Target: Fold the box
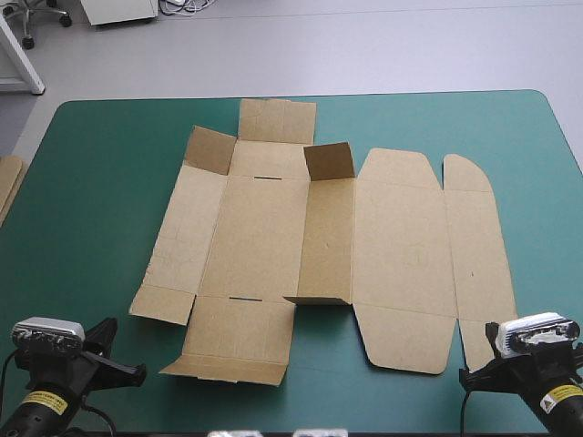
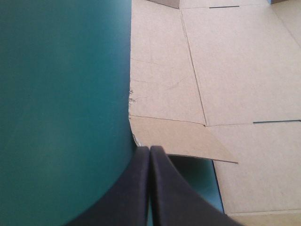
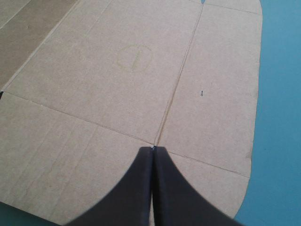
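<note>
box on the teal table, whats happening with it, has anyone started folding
The brown box lies spread open on the teal-green cover, mostly flat, with two small flaps standing up at its far end. Neither robot arm holds it. The left gripper is shut by the box's near left corner; the right gripper is shut above its near right panels. Folding has not really begun.

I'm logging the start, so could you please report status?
Left gripper shut, right gripper shut, both empty. Box flat, two far flaps raised. Spare board at left, clear of the box.
</note>
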Controlling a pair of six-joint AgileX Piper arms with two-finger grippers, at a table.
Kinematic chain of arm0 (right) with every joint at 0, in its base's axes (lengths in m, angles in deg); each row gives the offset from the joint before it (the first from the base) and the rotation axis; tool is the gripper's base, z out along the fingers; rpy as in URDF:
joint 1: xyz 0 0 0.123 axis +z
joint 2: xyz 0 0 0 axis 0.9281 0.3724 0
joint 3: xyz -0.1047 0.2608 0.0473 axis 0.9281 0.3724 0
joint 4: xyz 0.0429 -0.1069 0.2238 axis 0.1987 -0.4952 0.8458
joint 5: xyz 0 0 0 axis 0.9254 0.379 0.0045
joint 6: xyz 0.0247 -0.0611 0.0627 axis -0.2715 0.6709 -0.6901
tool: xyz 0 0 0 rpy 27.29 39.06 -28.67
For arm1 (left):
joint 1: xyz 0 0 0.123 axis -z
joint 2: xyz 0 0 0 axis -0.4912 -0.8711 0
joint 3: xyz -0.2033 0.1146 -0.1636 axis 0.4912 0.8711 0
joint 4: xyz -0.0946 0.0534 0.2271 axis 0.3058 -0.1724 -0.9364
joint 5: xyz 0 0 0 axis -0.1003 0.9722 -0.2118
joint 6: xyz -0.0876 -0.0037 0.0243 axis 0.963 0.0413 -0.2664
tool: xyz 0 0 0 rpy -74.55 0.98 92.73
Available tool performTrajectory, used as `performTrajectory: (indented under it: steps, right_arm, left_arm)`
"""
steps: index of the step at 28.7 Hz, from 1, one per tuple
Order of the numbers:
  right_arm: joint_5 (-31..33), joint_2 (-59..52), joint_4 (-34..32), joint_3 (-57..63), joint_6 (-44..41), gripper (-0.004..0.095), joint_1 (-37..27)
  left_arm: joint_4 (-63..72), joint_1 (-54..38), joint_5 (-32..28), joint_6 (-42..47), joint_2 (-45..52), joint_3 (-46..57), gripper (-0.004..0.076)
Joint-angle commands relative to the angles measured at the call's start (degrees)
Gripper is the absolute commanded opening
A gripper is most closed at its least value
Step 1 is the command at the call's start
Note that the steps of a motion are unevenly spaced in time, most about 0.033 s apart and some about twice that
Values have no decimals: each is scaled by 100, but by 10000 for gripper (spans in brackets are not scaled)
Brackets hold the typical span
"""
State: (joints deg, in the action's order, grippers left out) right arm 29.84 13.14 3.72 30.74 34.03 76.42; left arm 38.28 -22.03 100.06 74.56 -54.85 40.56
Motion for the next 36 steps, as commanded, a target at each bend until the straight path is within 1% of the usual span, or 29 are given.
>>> performTrajectory:
  steps: [1, 11, 14, 16, 18, 20, 24, 26, 27, 29, 31, 36]
  right_arm:
    - [-391, 83, -16, -145, 32, -20, 12]
    - [-324, 83, -20, -157, 58, -8, 12]
    - [-126, 140, -30, -264, 58, 26, 12]
    - [19, 276, -30, -400, 81, 63, 12]
    - [58, 443, -30, -545, 113, 103, 12]
    - [34, 658, -30, -666, 162, 167, 12]
    - [-105, 1152, -30, -982, 162, 341, 12]
    - [-237, 1419, -30, -1187, 165, 432, 12]
    - [-294, 1524, -30, -1299, 165, 463, 12]
    - [-414, 1803, -75, -1547, 165, 512, 12]
    - [-476, 2101, -133, -1791, 165, 519, 12]
    - [-475, 2763, -129, -2398, 190, 520, 12]
  left_arm:
    - [51, 19, -383, 22, -112, -231, -10]
    - [51, 19, -330, 22, -112, -284, -10]
    - [17, 19, -186, 22, -139, -476, -5]
    - [-118, 19, -74, 22, -240, -644, 13]
    - [-223, 19, -8, 52, -387, -795, 53]
    - [-337, 19, -19, 50, -588, -941, 107]
    - [-616, 9, -43, 77, -1092, -1265, 277]
    - [-805, 9, -69, 329, -1403, -1483, 356]
    - [-896, 9, -69, 473, -1532, -1580, 379]
    - [-1238, 9, -43, 857, -1864, -1847, 399]
    - [-1446, 9, -18, 1093, -2231, -2149, 399]
    - [-1582, 9, -157, 1117, -3022, -2825, 398]
